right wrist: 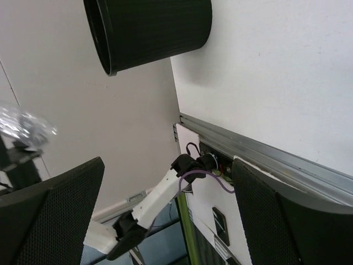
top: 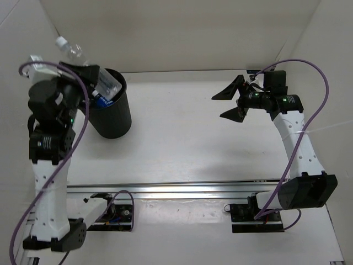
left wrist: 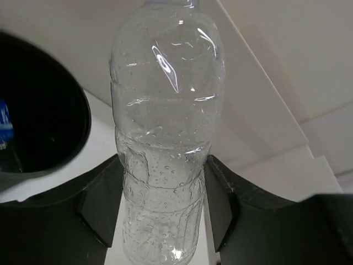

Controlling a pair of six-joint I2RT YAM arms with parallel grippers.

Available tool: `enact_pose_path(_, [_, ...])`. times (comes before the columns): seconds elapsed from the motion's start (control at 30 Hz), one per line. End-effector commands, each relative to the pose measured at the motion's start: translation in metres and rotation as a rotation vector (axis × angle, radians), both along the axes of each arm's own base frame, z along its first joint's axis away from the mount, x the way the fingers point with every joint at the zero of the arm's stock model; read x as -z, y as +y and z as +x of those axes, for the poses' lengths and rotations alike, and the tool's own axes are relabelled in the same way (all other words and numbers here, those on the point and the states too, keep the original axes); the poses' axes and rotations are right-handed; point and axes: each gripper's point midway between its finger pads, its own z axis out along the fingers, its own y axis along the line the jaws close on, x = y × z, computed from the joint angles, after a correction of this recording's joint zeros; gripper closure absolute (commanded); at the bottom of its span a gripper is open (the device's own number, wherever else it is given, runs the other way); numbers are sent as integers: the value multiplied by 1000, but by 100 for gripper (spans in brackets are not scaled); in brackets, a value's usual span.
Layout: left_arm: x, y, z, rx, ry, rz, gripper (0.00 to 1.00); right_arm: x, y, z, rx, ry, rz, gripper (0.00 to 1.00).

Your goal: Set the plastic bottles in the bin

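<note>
A clear plastic bottle (left wrist: 165, 127) with droplets inside stands between the black fingers (left wrist: 102, 204) of my left gripper (left wrist: 162, 204), which press on its two sides. In the top view this bottle (top: 70, 49), with a white cap, sticks up and to the left out of my left gripper (top: 83, 67), just left of and above the rim of the black bin (top: 114, 113). Another clear bottle with a blue label (top: 106, 88) lies inside the bin. My right gripper (top: 234, 102) hangs open and empty over the table's right side, far from the bin (right wrist: 154, 27).
White walls close the table at the back and on both sides. A metal rail (top: 182, 190) runs along the near edge between the two arm bases. A purple cable (top: 317, 105) loops over the right arm.
</note>
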Motion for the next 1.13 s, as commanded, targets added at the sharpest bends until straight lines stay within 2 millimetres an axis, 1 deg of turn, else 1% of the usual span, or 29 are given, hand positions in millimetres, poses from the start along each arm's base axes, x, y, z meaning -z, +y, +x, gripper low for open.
enact_pose_path(0.0, [-6,31,44,-153,53,187,33,-26,1,9,-9,-98,18,0])
enact_pose_path(0.03, [7,34,65,-164,100,234,32,-30,1,9,-9,-108,19,0])
enact_pose_path(0.1, [10,51,82,-235,123,269,30,-30,1,9,-9,-109,19,0])
enact_pose_path(0.13, [26,55,97,-251,172,289,26,-33,1,7,-9,-118,20,0])
enact_pose_path(0.17, [33,62,103,-272,194,304,24,-33,1,4,-9,-119,20,0])
enact_pose_path(0.23, [58,72,112,-323,262,330,21,-34,0,-3,-9,-127,21,0])
enact_pose_path(0.27, [66,77,112,-344,284,337,14,-27,-1,-5,-2,-112,14,0])
enact_pose_path(0.3, [79,86,111,-395,322,351,10,-25,-1,-7,-2,-111,14,0])
enact_pose_path(0.33, [86,91,111,-416,342,369,0,-26,-2,-12,-2,-117,15,0])
enact_pose_path(0.37, [80,95,105,-441,334,377,0,-22,-5,-12,7,-106,13,0])
enact_pose_path(0.4, [76,102,97,-483,333,381,0,-26,-5,-16,7,-120,14,0])
enact_pose_path(0.43, [58,106,85,-502,292,386,0,-20,-8,-15,18,-96,11,0])
enact_pose_path(0.47, [43,105,76,-503,262,416,0,-17,-8,-18,14,-82,5,0])
enact_pose_path(0.5, [23,100,66,-495,214,425,0,-15,-9,-20,14,-63,3,0])
enact_pose_path(0.53, [15,99,57,-482,189,437,0,-19,-11,-22,9,-66,9,0])
enact_pose_path(0.57, [2,98,37,-471,143,438,0,-18,-10,-22,-16,-78,1,0])
enact_pose_path(0.6, [4,92,29,-433,130,436,0,-17,-11,-24,-24,-67,-10,0])
enact_pose_path(0.63, [36,87,27,-390,186,463,0,-19,-10,-24,-39,-75,-12,0])
enact_pose_path(0.67, [39,83,4,-357,160,469,0,-21,-12,-22,-34,-101,-30,0])
enact_pose_path(0.7, [54,78,-4,-324,168,471,0,-18,-17,-24,-24,-110,-55,0])
enact_pose_path(0.73, [98,70,-6,-258,244,471,0,-16,-22,-20,-7,-121,-74,0])
enact_pose_path(0.77, [106,67,-29,-247,231,435,0,-15,-24,-25,-3,-137,-86,0])
enact_pose_path(0.83, [136,67,-45,-241,283,402,0,-8,-34,-22,33,-132,-103,0])
enact_pose_path(0.87, [164,66,-51,-233,343,393,0,-4,-37,-21,42,-118,-104,0])
enact_pose_path(0.9, [176,68,-66,-246,367,369,0,2,-39,-22,50,-104,-105,0])
enact_pose_path(0.93, [187,69,-72,-243,391,373,0,2,-39,-22,50,-104,-105,0])
enact_pose_path(0.97, [206,75,-76,-278,441,371,0,3,-40,-22,40,-121,-116,0])
enact_pose_path(1.03, [218,83,-85,-324,475,368,0,2,-39,-23,28,-128,-112,0])
enact_pose_path(1.1, [228,100,-91,-413,511,396,0,-2,-42,-20,49,-148,-132,0])
